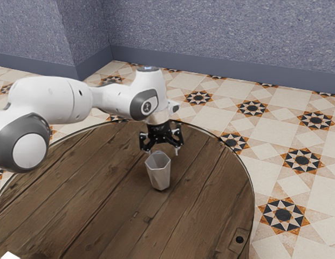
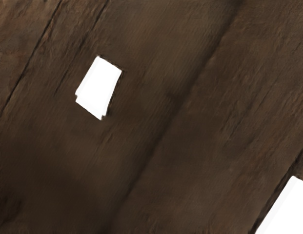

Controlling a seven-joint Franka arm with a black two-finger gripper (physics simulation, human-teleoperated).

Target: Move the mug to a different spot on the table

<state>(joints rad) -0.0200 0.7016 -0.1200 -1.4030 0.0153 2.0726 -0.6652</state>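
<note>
Mug upright on table, about mid-width and nearer the far edge than the near one. Gripper hangs just above its rim, fingers spread, nothing held. Mug is faceted and tapers downward; no handle seen from this side. Judged light and rigid, with smooth walls likely to slip. Best hold is across two opposite flat facets just below the rim, centred, since an off-centre pinch could tip it.

An elevated side camera overlooks the table; wrist camera hugs it.
</note>
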